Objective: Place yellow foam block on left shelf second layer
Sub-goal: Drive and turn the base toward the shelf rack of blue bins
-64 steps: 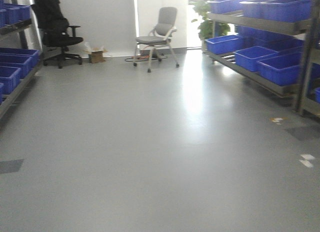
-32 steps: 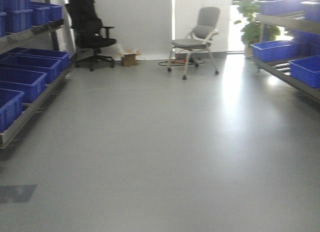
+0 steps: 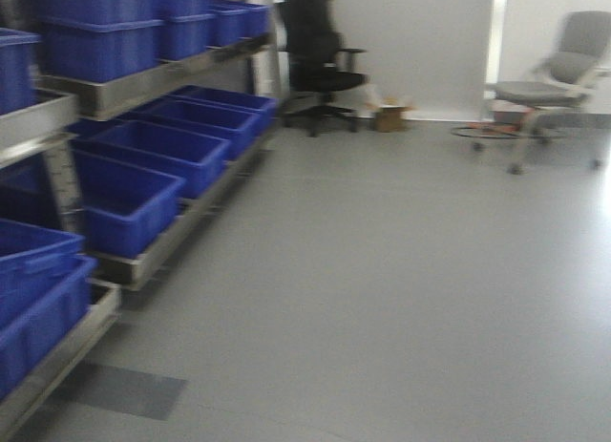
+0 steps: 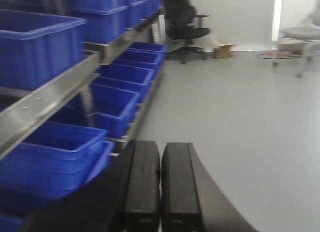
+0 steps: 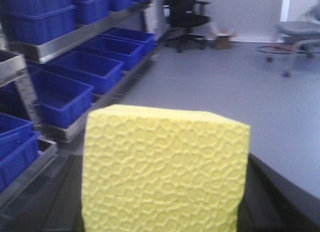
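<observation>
Squarely, right tool grips the pebbly-faced, round-edged yellow foam block.

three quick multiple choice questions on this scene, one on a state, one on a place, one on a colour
1. The left gripper is:
A shut with nothing in it
B wide open
C out of view

2. The yellow foam block sits in:
A the left gripper
B the right gripper
C neither

3. The shelf bins are:
A red
B green
C blue

Answers:
1. A, since its fingers lie pressed together in the left wrist view.
2. B, since the block fills the right wrist view between that gripper's dark fingers.
3. C, since every bin in view is blue.
</observation>
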Action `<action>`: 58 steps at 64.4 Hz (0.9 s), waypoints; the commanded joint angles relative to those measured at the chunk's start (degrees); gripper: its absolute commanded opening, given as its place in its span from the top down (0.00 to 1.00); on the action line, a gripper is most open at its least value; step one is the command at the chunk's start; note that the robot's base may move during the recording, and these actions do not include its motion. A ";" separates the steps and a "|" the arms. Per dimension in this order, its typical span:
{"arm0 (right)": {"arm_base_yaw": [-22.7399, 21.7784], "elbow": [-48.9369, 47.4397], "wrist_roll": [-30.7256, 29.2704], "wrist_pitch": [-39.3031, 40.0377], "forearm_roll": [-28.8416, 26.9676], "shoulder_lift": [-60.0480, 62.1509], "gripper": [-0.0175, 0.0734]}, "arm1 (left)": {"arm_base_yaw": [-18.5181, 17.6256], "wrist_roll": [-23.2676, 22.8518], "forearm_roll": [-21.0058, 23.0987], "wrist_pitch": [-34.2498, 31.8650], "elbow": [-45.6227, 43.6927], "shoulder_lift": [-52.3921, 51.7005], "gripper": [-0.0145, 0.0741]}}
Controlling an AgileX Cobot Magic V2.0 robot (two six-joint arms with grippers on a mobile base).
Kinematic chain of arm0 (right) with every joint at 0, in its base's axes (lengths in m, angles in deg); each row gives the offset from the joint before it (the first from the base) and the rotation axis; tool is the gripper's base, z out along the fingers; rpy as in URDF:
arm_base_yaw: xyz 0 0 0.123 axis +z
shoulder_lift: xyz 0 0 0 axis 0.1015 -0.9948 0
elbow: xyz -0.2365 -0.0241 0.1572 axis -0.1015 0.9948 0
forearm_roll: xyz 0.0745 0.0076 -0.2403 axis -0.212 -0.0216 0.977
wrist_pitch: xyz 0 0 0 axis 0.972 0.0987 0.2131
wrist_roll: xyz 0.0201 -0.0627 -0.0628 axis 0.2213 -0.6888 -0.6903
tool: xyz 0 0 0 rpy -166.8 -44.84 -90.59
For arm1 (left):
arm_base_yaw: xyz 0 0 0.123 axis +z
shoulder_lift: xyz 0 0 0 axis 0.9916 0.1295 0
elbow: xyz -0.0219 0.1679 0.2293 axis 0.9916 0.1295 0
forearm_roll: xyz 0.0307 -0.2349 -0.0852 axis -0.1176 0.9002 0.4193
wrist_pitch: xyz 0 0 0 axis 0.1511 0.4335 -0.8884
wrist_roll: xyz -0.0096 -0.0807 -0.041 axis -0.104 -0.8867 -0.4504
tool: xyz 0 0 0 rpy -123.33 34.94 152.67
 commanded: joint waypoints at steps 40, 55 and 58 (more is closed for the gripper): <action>-0.21 -1.43 -0.49 5.03 1.07 -1.04 0.44 | -0.13 -0.22 0.18 -4.95 1.48 -0.94 0.68; -0.21 -1.43 -0.49 5.03 1.07 -1.04 0.44 | 0.00 -0.22 0.18 -4.95 1.48 -0.94 0.68; -0.21 -1.43 -0.49 5.03 1.07 -1.04 0.44 | 0.00 -0.22 0.18 -4.95 1.48 -0.94 0.68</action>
